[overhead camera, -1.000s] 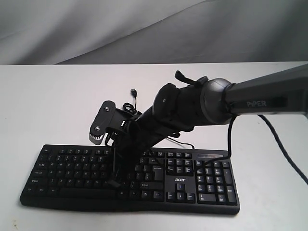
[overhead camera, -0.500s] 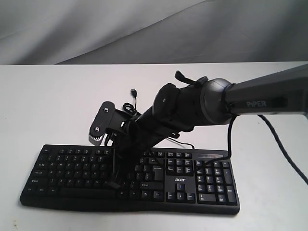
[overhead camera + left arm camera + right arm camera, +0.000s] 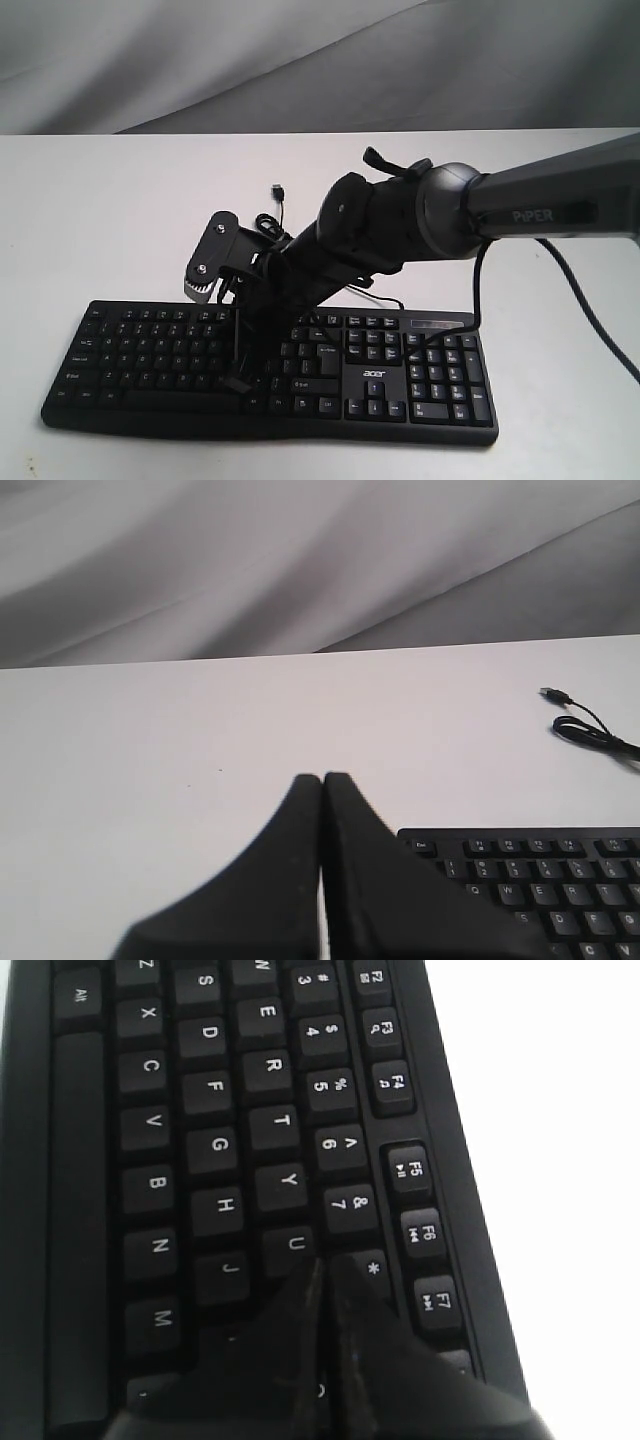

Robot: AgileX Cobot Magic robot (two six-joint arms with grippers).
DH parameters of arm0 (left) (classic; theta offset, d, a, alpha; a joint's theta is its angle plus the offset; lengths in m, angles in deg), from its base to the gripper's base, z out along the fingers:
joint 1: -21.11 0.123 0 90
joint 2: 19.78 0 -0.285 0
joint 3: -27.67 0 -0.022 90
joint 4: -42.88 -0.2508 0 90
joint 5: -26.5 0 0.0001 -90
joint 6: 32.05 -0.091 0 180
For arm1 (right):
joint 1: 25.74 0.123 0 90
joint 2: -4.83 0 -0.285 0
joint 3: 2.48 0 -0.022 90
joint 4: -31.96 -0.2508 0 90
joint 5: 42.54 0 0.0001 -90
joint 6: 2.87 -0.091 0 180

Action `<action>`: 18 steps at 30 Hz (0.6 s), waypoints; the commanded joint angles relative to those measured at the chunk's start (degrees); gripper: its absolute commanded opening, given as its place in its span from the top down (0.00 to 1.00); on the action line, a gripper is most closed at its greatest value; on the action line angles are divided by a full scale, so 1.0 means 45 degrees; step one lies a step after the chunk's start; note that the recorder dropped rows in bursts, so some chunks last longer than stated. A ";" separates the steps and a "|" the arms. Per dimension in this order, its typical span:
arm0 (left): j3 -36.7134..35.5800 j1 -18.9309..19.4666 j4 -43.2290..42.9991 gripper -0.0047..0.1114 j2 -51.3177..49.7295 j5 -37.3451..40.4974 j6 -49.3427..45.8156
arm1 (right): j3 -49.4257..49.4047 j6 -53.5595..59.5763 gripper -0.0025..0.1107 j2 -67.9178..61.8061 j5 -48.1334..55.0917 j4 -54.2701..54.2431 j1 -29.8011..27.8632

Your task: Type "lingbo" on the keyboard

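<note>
No visible change since earlier frames | right end effector (image 3: pixel 322 1268) closed, tip by U | left end effector (image 3: pixel 322 780) closed | keyboard (image 3: pixel 420 375) lower centre on counter (image 3: pixel 100 220) | risk: tip straddles neighbouring keys, mistype

You look across a white table (image 3: pixel 90 200), its top matte and evenly lit. Behind the table's far edge hangs a grey cloth backdrop (image 3: pixel 300 60), creased in long slanting folds with soft shading between them.

A white table (image 3: pixel 100 200) fills the lower two-thirds of the frame. A black keyboard (image 3: pixel 150 350) lies across the bottom, and its thin cable (image 3: pixel 277 190) ends near the centre.
</note>
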 commanded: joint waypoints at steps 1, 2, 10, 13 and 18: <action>-0.0062 0.0013 0.0048 0.96 0.0047 -0.0086 0.0027 | 0.0071 0.0157 0.98 0.0002 0.0008 -0.0031 0.0163; -0.0062 0.0013 0.0048 0.96 0.0047 -0.0086 0.0027 | 0.0071 0.0157 0.98 0.0002 -0.0014 -0.0031 0.0163; -0.0062 0.0013 0.0048 0.96 0.0047 -0.0086 0.0027 | 0.0071 0.0163 0.98 -0.0116 -0.0007 -0.0031 0.0181; -0.0062 0.0013 0.0048 0.96 0.0047 -0.0086 0.0027 | 0.0071 0.0212 0.98 -0.0253 -0.0043 -0.0031 0.0181; -0.0062 0.0013 0.0048 0.96 0.0047 -0.0086 0.0027 | 0.0071 0.0212 0.98 -0.0253 -0.0043 -0.0031 0.0181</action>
